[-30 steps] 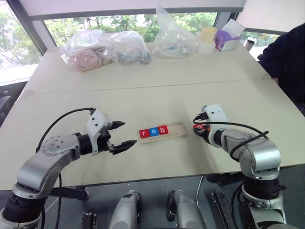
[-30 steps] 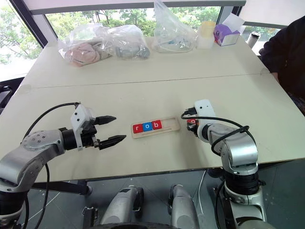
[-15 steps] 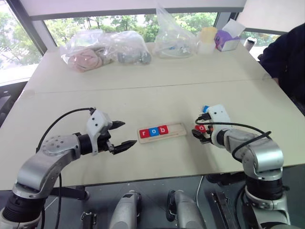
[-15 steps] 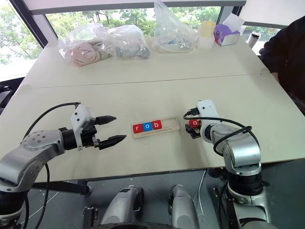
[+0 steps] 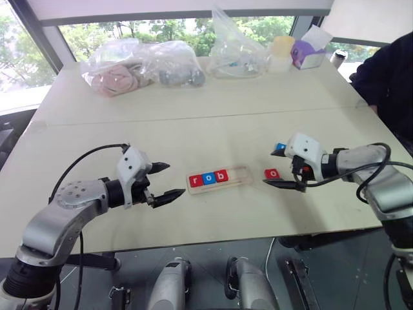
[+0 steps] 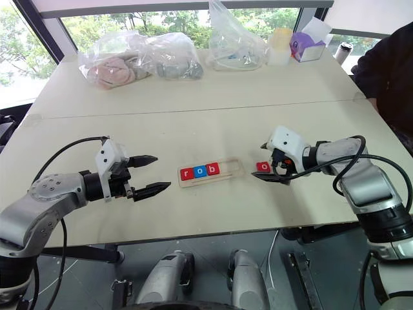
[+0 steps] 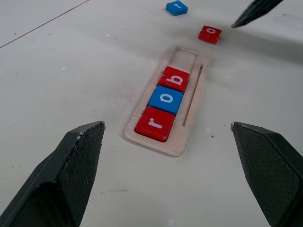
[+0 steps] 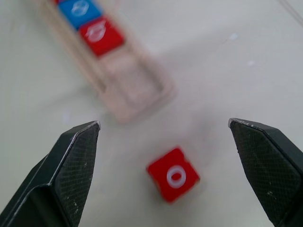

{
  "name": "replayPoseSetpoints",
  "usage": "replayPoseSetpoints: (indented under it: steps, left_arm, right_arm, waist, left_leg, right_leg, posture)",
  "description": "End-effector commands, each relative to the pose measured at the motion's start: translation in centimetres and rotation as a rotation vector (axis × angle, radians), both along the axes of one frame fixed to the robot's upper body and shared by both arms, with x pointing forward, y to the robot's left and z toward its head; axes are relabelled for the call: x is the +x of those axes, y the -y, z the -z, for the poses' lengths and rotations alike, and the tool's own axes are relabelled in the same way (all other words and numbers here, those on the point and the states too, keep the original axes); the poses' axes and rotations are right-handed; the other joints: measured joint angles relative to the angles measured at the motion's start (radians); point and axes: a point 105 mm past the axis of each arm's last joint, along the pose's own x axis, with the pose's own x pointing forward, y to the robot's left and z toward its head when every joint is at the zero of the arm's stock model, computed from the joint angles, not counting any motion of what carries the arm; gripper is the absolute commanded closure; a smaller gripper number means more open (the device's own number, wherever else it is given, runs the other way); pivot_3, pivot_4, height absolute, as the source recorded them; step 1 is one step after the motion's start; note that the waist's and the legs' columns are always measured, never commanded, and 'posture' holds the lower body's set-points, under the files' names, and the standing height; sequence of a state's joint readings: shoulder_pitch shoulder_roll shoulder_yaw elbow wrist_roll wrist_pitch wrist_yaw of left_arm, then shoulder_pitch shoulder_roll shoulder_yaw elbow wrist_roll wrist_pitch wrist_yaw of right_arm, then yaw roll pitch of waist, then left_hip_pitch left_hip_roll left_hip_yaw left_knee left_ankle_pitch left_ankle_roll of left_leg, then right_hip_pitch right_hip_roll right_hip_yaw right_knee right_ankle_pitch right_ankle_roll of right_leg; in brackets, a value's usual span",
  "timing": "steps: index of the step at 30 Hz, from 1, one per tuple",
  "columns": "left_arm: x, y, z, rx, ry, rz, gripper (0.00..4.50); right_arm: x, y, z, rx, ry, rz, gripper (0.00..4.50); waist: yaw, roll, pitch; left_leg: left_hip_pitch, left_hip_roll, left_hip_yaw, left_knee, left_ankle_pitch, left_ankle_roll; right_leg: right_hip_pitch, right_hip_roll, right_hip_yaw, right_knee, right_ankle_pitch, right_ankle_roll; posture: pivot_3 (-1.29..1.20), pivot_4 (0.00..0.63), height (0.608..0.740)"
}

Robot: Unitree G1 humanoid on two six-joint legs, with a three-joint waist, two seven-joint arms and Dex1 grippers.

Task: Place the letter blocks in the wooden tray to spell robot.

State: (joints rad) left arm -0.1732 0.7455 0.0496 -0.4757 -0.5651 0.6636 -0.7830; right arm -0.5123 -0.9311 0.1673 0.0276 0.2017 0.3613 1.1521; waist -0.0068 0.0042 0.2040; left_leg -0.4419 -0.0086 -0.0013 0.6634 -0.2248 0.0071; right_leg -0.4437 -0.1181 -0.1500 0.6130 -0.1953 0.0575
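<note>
Fingers of the right gripper now stand wide apart; a second ago they were closed around the red "o" block. That block lies free on the table, just past the open end of the tray, and has turned from its earlier lie. Left gripper hangs open and unmoved, beside the tray's "r" end. Three blocks spell "rob"; two slots remain empty. Blue "t" block lies farther off. The "o" probably needs regrasping for insertion.
</note>
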Motion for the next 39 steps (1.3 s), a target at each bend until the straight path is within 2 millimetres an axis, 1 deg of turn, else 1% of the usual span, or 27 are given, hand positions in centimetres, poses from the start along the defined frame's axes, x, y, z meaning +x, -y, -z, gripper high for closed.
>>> replayPoseSetpoints:
  steps: [1, 8, 15, 24, 33, 36, 37, 39]
  left_arm:
    - [0.0, 0.1, -1.1, 0.007, 0.059, 0.005, 0.00]
    - [0.0, 0.1, -1.3, 0.008, 0.065, 0.001, 0.00]
    - [-0.1, 0.2, -1.2, 0.007, 0.067, 0.001, 0.00]
    - [0.1, 0.0, -1.5, 0.014, 0.073, 0.002, 0.00]
    - [0.0, -0.1, -1.5, 0.018, 0.073, -0.001, 0.00]
    - [0.0, -0.1, -1.5, 0.020, 0.073, -0.003, 0.00]
    - [0.0, -0.1, -1.5, 0.020, 0.073, -0.003, 0.00]
    - [0.0, -0.2, -1.5, 0.020, 0.073, -0.006, 0.00]
  right_arm:
    - [0.7, 0.8, -0.9, -0.060, 0.041, -0.109, 0.02]
    - [2.0, 1.5, -0.8, -0.045, 0.027, -0.148, 0.02]
    - [2.8, 1.7, -0.4, -0.024, 0.023, -0.157, 0.02]
    - [3.2, 2.4, 1.5, -0.071, -0.006, -0.156, 0.02]
    - [3.9, 3.0, 2.5, -0.061, -0.048, -0.116, 0.02]
    - [4.0, 2.7, 2.5, -0.047, -0.057, -0.124, 0.85]
    - [4.0, 2.5, 2.5, -0.043, -0.059, -0.130, 1.32]
    - [3.8, 2.0, 2.4, -0.031, -0.067, -0.153, 2.46]
  waist:
    - [-0.002, 0.000, 0.000]
    - [0.003, 0.000, 0.000]
    - [0.021, 0.000, 0.000]
    - [0.021, 0.000, 0.000]
    - [0.019, 0.000, 0.000]
    - [0.019, 0.000, 0.000]
    - [0.019, 0.000, 0.000]
    - [0.019, 0.000, 0.000]
  left_leg:
    - [0.000, 0.000, 0.001, 0.000, 0.000, 0.000]
    - [0.001, 0.001, 0.001, 0.000, 0.000, 0.000]
    - [0.001, 0.001, 0.003, 0.001, 0.000, 0.000]
    - [0.001, 0.000, 0.004, 0.001, 0.000, 0.000]
    - [0.004, 0.001, 0.006, 0.001, 0.000, 0.000]
    - [0.005, 0.001, 0.006, 0.001, 0.000, 0.000]
    - [0.005, 0.001, 0.007, 0.001, 0.000, 0.000]
    - [0.006, 0.001, 0.008, 0.001, 0.000, 0.000]
  right_leg:
    - [0.000, 0.000, 0.000, 0.000, 0.000, 0.000]
    - [0.000, 0.000, 0.000, 0.001, 0.003, 0.001]
    - [0.000, 0.000, 0.001, 0.001, 0.004, 0.000]
    - [0.000, 0.000, 0.002, 0.002, 0.005, 0.001]
    - [0.001, 0.001, 0.005, 0.002, 0.006, 0.001]
    - [0.002, 0.001, 0.005, 0.002, 0.006, 0.001]
    - [0.002, 0.001, 0.006, 0.003, 0.006, 0.001]
    - [0.002, 0.001, 0.006, 0.003, 0.006, 0.000]
  posture:
    - [0.00, 0.150, 0.725]
    - [0.00, 0.150, 0.725]
    - [0.00, 0.150, 0.725]
    - [0.00, 0.150, 0.725]
    - [0.00, 0.150, 0.725]
    - [0.00, 0.150, 0.725]
    - [0.00, 0.150, 0.725]
    - [0.00, 0.150, 0.725]
